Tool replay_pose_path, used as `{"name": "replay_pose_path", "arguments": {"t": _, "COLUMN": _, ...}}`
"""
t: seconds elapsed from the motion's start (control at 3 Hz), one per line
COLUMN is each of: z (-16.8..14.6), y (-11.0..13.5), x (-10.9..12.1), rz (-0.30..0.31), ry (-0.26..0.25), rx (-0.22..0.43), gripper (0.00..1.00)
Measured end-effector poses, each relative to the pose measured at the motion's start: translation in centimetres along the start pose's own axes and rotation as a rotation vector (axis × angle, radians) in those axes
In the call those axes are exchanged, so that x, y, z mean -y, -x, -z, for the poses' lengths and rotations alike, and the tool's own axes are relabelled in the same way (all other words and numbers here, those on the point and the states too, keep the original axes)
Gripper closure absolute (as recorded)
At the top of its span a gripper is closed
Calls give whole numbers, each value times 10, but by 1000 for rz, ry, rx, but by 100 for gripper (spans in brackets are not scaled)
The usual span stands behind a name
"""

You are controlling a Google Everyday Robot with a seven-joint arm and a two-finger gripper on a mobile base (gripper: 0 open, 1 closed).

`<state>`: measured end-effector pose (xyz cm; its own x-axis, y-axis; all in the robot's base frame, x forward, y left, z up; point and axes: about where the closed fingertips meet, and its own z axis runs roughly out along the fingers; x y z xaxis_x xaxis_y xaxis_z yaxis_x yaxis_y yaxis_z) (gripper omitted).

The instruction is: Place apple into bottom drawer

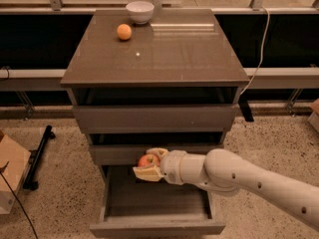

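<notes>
My gripper (148,164) is shut on the red apple (147,160) and holds it in front of the middle drawer, just above the back of the open bottom drawer (155,204). The bottom drawer is pulled out toward the camera, a wide shallow tray with its flat front panel (157,229) at the lower edge. My white arm (249,179) reaches in from the lower right.
On the cabinet top (164,54) lie a small orange fruit (124,32) and a white bowl (140,11) at the back. A cardboard box (10,176) and a black stand (39,156) are on the floor at the left. A cable (256,59) hangs at the right.
</notes>
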<state>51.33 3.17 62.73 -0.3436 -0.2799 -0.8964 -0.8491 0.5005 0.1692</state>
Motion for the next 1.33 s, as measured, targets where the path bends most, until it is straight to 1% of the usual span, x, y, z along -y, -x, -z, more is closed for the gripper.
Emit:
{"name": "replay_pose_path", "arguments": {"t": 0.33, "z": -25, "y": -52, "x": 12, "rz": -91, "ry": 20, "rx": 44, "gripper": 100}}
{"name": "replay_pose_path", "arguments": {"t": 0.67, "z": -33, "y": -66, "x": 7, "rz": -128, "ry": 41, "rx": 48, "gripper": 100}}
{"name": "replay_pose_path", "arguments": {"t": 1.0, "z": -65, "y": -96, "x": 32, "rz": -131, "ry": 36, "rx": 18, "gripper": 100}}
{"name": "replay_pose_path", "arguments": {"t": 1.33, "z": -66, "y": -97, "x": 33, "rz": -134, "ry": 35, "rx": 19, "gripper": 100}}
